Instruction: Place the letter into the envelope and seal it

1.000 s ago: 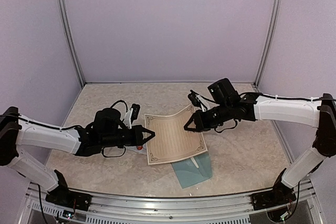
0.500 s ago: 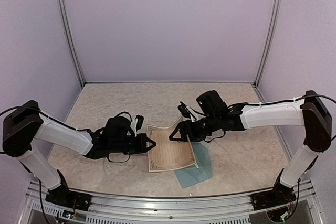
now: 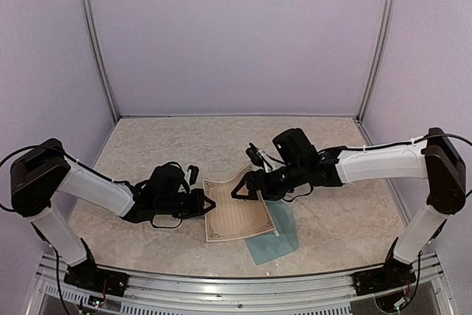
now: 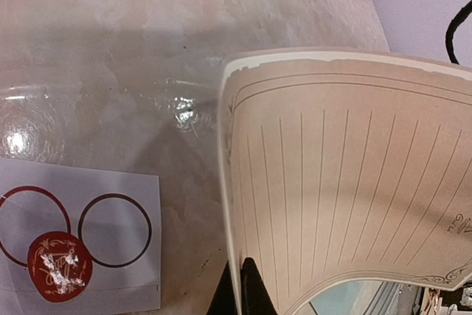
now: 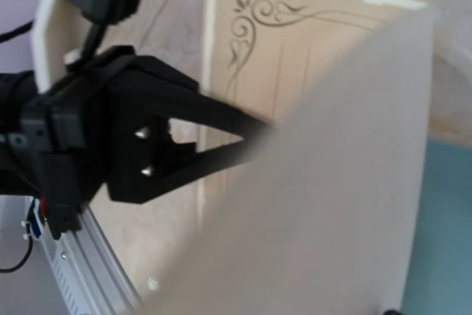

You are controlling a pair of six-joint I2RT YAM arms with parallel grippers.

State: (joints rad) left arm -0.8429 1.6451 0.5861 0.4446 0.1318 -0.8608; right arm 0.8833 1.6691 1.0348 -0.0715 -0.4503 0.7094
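The letter [image 3: 234, 212], a cream lined sheet with an ornate border, lies bowed over the table. Its right part arches up. My left gripper [image 3: 211, 203] is shut on the sheet's left edge; the left wrist view shows its fingertips [image 4: 247, 294] pinching the letter [image 4: 346, 182]. My right gripper [image 3: 239, 191] stands open at the raised far right edge. In the right wrist view the blurred letter [image 5: 332, 204] hides my right fingers, and the left gripper [image 5: 243, 142] shows beyond it. The teal envelope [image 3: 279, 237] lies flat, partly under the sheet's near right corner.
A small white card [image 4: 74, 245] with ring outlines and one red round sticker lies on the table left of the letter. Purple walls enclose the marbled table [image 3: 184, 138]. A metal rail [image 3: 221, 289] runs along the near edge.
Both arms have carried the letter lower and a little left, bowing it more. The right gripper's jaws have opened off the sheet's edge. The left gripper keeps its hold.
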